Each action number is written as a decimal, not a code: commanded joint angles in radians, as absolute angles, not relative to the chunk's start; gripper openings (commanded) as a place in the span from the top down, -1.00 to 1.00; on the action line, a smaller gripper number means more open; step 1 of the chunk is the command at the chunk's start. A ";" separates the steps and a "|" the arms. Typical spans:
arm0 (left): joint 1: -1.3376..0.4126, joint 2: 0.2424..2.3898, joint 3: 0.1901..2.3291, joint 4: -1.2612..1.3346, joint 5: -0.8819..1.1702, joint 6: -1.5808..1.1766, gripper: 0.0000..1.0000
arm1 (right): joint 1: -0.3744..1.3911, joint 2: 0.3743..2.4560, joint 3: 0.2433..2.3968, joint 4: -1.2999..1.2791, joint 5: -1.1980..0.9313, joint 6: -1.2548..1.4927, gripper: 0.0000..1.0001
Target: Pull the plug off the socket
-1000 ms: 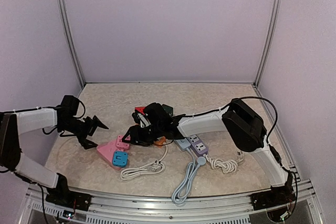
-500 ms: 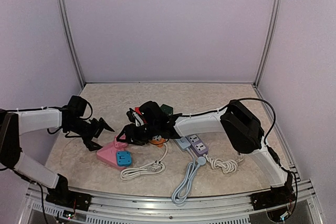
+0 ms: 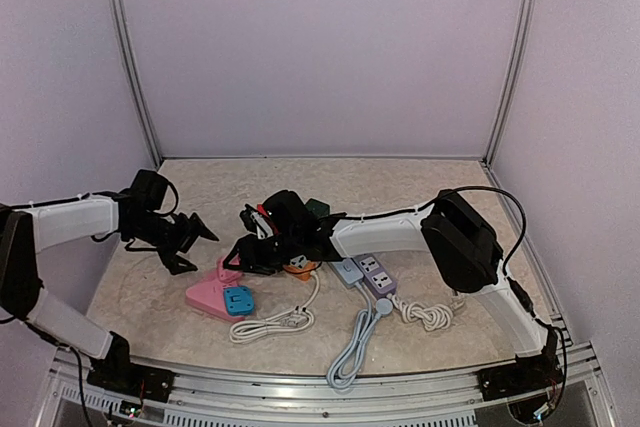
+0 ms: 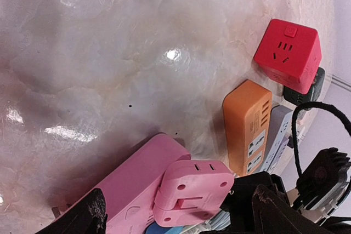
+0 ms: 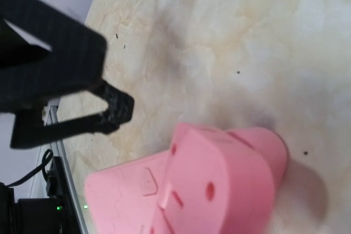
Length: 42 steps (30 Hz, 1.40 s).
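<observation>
A pink power strip (image 3: 207, 296) lies at the front left, with a blue plug (image 3: 238, 299) and a pink plug (image 3: 232, 269) in it. In the left wrist view the pink plug (image 4: 194, 190) sits tilted on the strip (image 4: 129, 187). My right gripper (image 3: 246, 254) is part open at the plug's right end. In the right wrist view the plug (image 5: 219, 190) fills the lower frame and hides my fingers. My left gripper (image 3: 190, 244) is open and empty, just left of the strip, its fingertips (image 4: 88, 217) straddling strip and plug.
An orange strip (image 4: 247, 127), a red cube socket (image 4: 288, 53) and a dark green one (image 3: 318, 209) crowd behind my right wrist. Grey and purple strips (image 3: 365, 274) with coiled cords (image 3: 270, 324) lie at the front centre.
My left gripper has moved right and farther back, away from the pink strip. My right gripper has shifted slightly left, and the strip has turned a little.
</observation>
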State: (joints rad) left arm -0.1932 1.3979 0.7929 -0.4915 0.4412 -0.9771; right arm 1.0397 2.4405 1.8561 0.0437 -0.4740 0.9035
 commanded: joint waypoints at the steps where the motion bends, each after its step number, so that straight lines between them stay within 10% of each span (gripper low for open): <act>1: -0.197 1.373 0.826 -0.558 0.413 -0.902 -0.69 | 1.046 2.477 1.916 0.024 -0.486 0.898 0.06; 18: -0.272 1.286 0.807 -0.673 0.328 -0.987 0.19 | 1.031 2.475 1.856 0.100 -0.529 0.914 0.23; 42: -0.278 1.211 0.635 -0.550 0.407 -0.945 0.66 | 1.009 2.488 1.844 0.186 -0.469 1.007 0.24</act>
State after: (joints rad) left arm -0.3111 1.2037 0.6643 -0.5869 0.3531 -1.0042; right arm 1.0138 2.4744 1.8221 0.1665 -0.5106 0.9756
